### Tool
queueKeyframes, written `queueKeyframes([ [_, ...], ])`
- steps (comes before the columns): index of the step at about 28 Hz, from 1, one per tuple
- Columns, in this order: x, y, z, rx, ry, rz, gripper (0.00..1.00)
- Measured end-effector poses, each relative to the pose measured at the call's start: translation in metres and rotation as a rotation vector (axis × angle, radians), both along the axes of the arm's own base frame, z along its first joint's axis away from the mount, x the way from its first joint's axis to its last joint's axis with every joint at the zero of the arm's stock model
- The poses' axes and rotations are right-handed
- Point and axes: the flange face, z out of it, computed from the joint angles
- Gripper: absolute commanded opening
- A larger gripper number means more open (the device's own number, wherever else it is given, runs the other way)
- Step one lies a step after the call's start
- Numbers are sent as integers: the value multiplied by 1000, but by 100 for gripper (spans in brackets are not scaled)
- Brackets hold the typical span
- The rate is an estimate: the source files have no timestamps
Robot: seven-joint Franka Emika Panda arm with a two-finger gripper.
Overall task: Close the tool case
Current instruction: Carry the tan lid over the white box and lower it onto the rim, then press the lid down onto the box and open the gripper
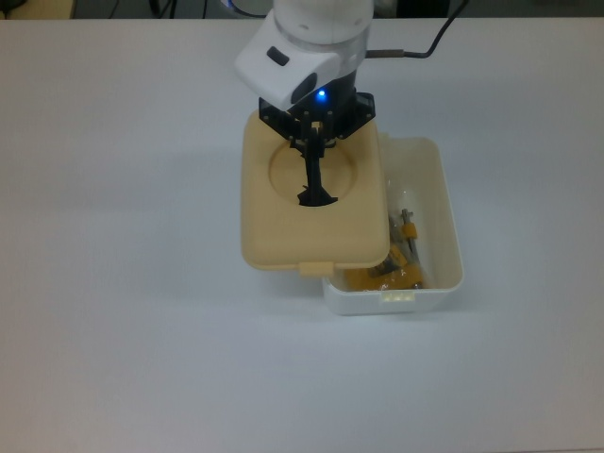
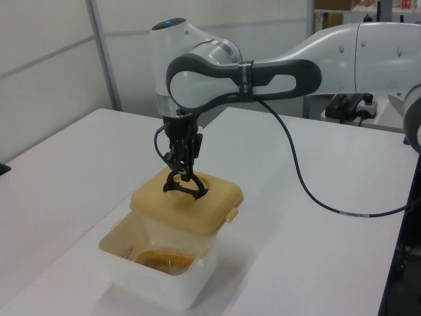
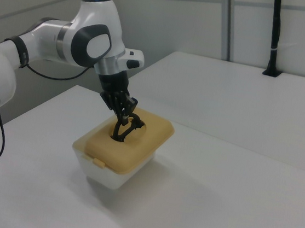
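Nearest in the left view sits the tub [image 2: 158,280], a white plastic box with rounded corners and smooth, slightly glossy walls, resting on the plain white desk [image 2: 316,263]. A small tab [image 1: 396,295] juts from its near short wall in the top view. Inside, partly visible past the lid's edge, lies a yellow-orange item in crinkled clear wrap [image 1: 392,276] together with a thin metal tool [image 1: 410,233].

Above the tub hangs the lid [image 1: 311,203], a tan, matte slab with rounded corners, a small tab on its near edge and a shallow round recess in the middle. It is held level, clear of the tub's rim, and covers about half of the tub. In the top view it overhangs the tub toward the top view's left, leaving the rest of the tub open along the top view's right. In the right view the lid [image 3: 130,139] looks almost seated on the tub [image 3: 112,175].

A black arched handle [image 2: 184,187] rises from the recess. The gripper [image 2: 181,160], black and narrow, is clamped on the handle from above. Behind it the white and grey arm [image 2: 263,66] curves away, with a black cable [image 2: 316,184] hanging from it.
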Motion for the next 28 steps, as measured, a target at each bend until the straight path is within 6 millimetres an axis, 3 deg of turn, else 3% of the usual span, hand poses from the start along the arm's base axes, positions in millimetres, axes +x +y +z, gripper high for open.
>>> queueKeyframes([
  [13, -8, 42, -2, 2, -4, 38, 0],
  [28, -3, 74, -24, -22, -32, 35, 0],
])
